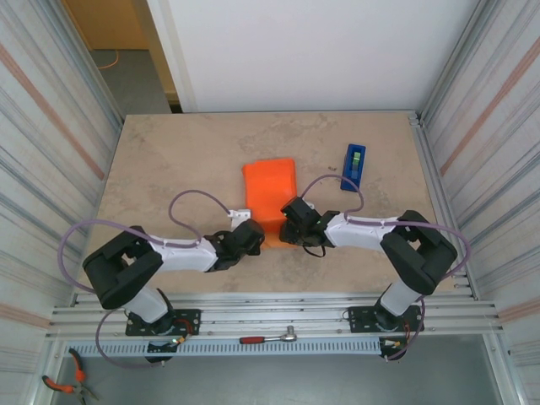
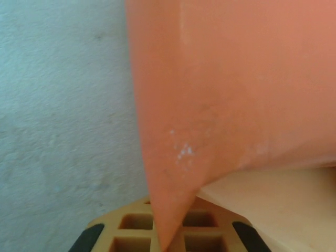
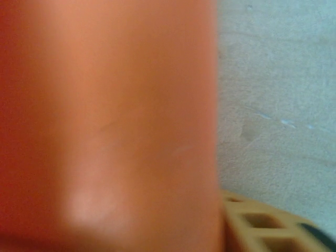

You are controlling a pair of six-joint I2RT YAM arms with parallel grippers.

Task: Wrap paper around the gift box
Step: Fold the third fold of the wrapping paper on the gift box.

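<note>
left gripper [image 1: 251,239] clenched on a near corner of the paper [image 1: 270,190], likely to pull the fold taut; right gripper [image 1: 293,221] at its near edge, jaws opening.

No text, number, brand or sign can be read anywhere in the scene. The blue plastic tape dispenser [image 1: 354,166], standing at the far right of the beige marbled tabletop [image 1: 169,169], carries a small green patch on its top face. The patch is too small to tell whether it holds any writing. The thin bright orange sheet of paper [image 2: 236,79], seen very close in both wrist views, shows plain colour with a few tiny white specks.
</note>
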